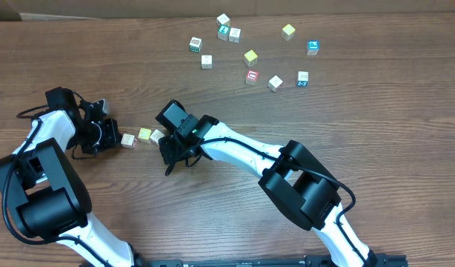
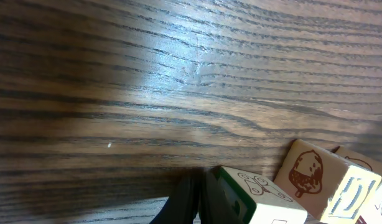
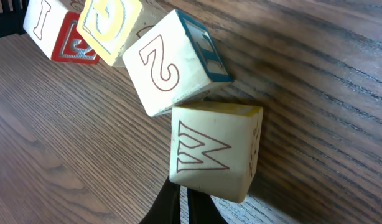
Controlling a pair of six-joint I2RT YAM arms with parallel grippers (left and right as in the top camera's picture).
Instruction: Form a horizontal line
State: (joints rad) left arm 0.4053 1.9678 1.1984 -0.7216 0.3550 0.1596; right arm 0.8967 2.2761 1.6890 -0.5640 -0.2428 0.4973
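4 small wooden letter cubes (image 3: 172, 62) lie close together in a rough row at 9 o'clock of the bench (image 1: 376, 111) centre. An arm stands at each end, probably to nudge them straight: the left end effector (image 1: 110, 138) at the row's 9 o'clock end, its fingers shut, and the right end effector (image 3: 180, 198), fingers pressed together on nothing, against the M cube (image 3: 213, 155). Cube faces are matte, square-edged, with outlined characters.

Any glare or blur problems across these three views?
Left wrist: bright glare streak on the table, dark shadow at left. Right wrist: the M cube is sharp, the yellow cube behind it softer. Overhead: even light, no glare.
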